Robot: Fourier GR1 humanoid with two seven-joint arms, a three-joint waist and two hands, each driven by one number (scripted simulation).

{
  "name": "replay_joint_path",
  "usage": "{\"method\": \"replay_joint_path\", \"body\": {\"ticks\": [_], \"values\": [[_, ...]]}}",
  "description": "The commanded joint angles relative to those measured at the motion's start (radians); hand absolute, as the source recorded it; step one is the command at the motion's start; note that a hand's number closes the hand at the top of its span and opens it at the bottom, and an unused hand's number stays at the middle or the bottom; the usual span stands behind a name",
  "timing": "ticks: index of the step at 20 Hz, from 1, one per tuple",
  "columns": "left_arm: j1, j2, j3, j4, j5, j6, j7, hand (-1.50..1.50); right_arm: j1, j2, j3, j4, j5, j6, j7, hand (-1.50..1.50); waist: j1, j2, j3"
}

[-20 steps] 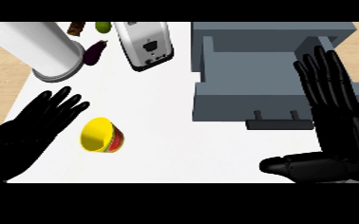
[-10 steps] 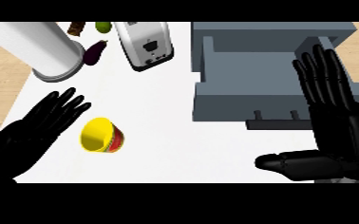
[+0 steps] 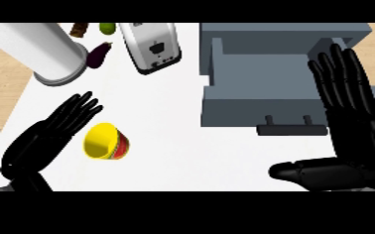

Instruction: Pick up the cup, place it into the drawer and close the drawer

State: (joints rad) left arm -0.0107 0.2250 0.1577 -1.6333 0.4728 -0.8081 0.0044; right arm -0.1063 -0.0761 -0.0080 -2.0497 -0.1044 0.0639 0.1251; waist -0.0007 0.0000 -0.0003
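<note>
A cup [image 3: 107, 142], yellow inside with a red band outside, stands upright on the white counter at the lower left. My left hand [image 3: 48, 136] lies open just left of it, fingers straight and pointing up-right, a small gap from the rim. The grey drawer [image 3: 275, 89] stands pulled open at the right, its handle [image 3: 291, 125] facing me. Over the drawer's right side my right hand [image 3: 343, 114] is spread open, fingers pointing away, thumb stretched left below the handle.
A white cylinder [image 3: 42, 53] stands at the back left. A toaster [image 3: 151, 46] sits at the back middle, with a dark eggplant [image 3: 98, 55], a green fruit [image 3: 107, 28] and a brown item [image 3: 79, 29] beside it.
My right hand has stayed about where it was. The left hand has moved right, and the cup has stayed about where it was.
</note>
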Motion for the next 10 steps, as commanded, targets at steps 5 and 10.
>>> {"method": "replay_joint_path", "body": {"ticks": [5, 10], "values": [[-0.057, -0.003, 0.075, 0.247, -0.222, -0.067, -0.217, -1.5, 0.013, -0.027, -0.047, -0.039, -0.062, 0.035, 0.034, -1.5, -0.003, 0.0, 0.0], [-0.157, 0.027, 0.073, 0.402, -0.303, -0.065, -0.303, -1.5, -0.072, -0.055, -0.092, 0.026, -0.081, 0.044, 0.052, -1.5, -0.002, 0.001, 0.0]]}}
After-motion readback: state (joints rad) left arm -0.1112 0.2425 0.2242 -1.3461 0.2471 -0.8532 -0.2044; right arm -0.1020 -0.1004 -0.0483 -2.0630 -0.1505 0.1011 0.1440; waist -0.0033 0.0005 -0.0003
